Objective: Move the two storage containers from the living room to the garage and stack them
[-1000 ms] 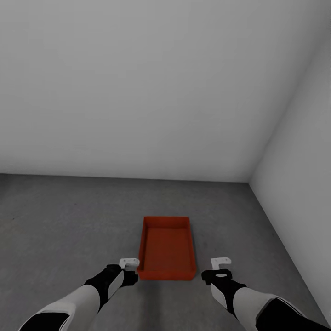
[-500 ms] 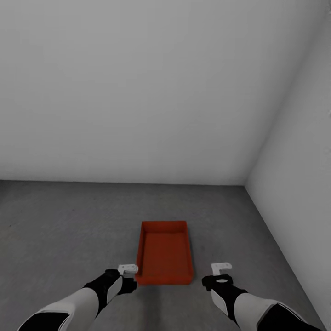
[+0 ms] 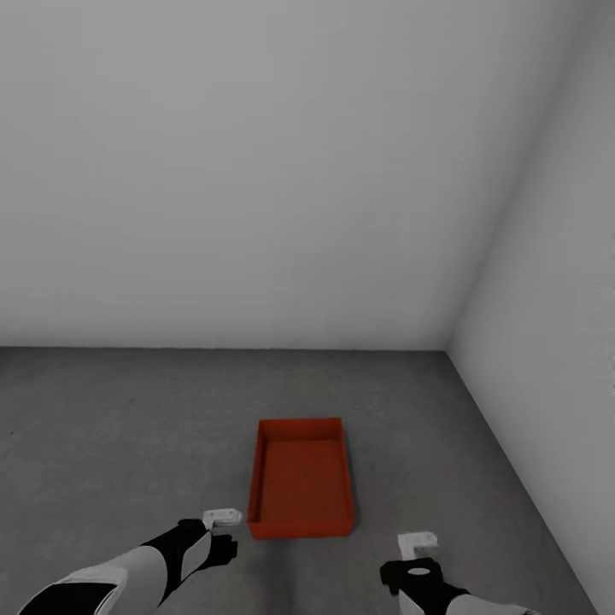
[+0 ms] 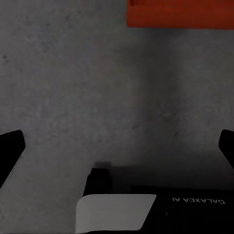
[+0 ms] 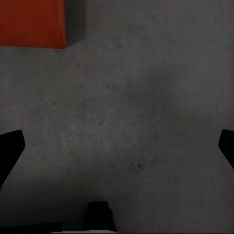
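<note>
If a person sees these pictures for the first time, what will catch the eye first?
The orange-red storage container stands out first, resting alone on the dark grey concrete floor near the corner of the white walls. Next come the two arms low in the head view, the left gripper and right gripper empty, one at each side of the container's near end.

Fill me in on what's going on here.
A two-armed robot stands in a bare room with white walls, facing a corner. One orange-red storage container sits on the grey concrete floor, lidless and with nothing in it. The left gripper and the right gripper hang low on either side of the container's near end, both open and holding nothing. Each wrist view looks down on bare concrete with a corner of the container at its edge.
</note>
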